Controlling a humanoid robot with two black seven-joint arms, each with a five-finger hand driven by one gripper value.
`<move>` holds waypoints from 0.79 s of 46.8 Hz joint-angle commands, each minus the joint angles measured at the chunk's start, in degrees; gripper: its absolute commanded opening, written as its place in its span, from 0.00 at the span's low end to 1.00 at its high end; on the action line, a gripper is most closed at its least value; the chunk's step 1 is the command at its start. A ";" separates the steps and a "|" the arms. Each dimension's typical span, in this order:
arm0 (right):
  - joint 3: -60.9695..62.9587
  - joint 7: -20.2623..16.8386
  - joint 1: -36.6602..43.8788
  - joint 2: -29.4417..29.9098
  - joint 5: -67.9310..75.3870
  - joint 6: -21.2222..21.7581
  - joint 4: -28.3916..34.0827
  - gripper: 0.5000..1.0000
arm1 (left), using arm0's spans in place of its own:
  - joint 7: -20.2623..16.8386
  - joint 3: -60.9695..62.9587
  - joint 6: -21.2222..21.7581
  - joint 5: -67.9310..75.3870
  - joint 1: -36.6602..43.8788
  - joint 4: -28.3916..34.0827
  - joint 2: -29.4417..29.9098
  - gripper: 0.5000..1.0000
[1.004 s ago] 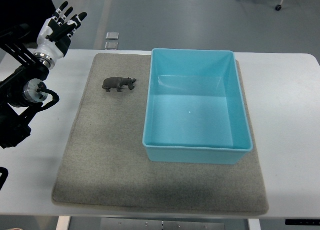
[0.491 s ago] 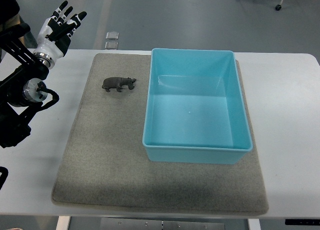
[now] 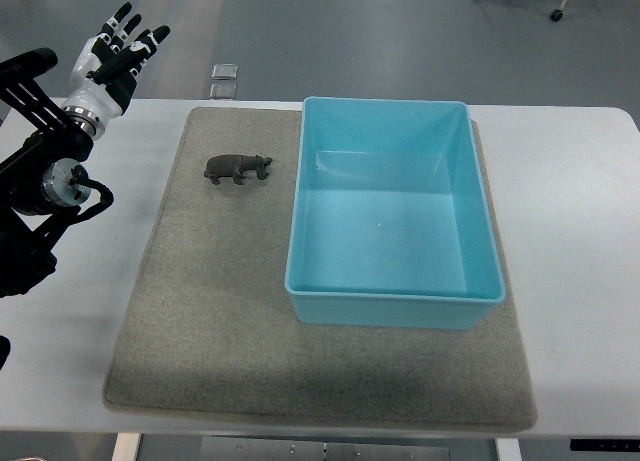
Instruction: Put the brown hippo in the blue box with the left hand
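Observation:
A small brown hippo [image 3: 238, 168] stands on the grey mat [image 3: 200, 311], its head pointing right toward the blue box [image 3: 393, 297]. The box sits on the mat's right half and holds nothing. My left hand [image 3: 112, 51] hovers past the table's far left corner, well to the left of the hippo, with its fingers spread and holding nothing. Its black arm comes in along the left edge. The right arm does not show.
The white table [image 3: 580, 231] carries the mat. Two small silver squares [image 3: 224, 79] lie on the floor beyond the table's far edge. Chair casters [image 3: 555, 14] show at the top right.
My left hand and arm have barely moved. The hippo and box have not moved.

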 commanded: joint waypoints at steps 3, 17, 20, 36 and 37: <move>0.00 0.00 0.00 0.00 0.00 0.00 0.00 0.87 | -0.29 0.13 -0.09 2.63 0.01 -0.08 0.12 0.99; 0.00 0.00 0.00 0.00 0.00 0.00 0.00 0.87 | -0.29 0.22 -1.40 13.28 1.24 -0.34 0.03 0.99; 0.00 0.00 0.00 0.00 0.00 0.00 0.00 0.87 | -0.29 -0.05 -2.63 12.84 1.24 -0.51 0.03 0.99; 0.00 0.00 0.00 0.00 0.00 0.00 0.00 0.87 | -0.20 0.22 -6.06 13.63 1.33 -0.60 0.21 0.99; 0.00 0.00 0.00 0.00 0.00 0.00 0.00 0.87 | -0.11 0.22 -6.32 13.72 1.33 -0.60 0.21 0.99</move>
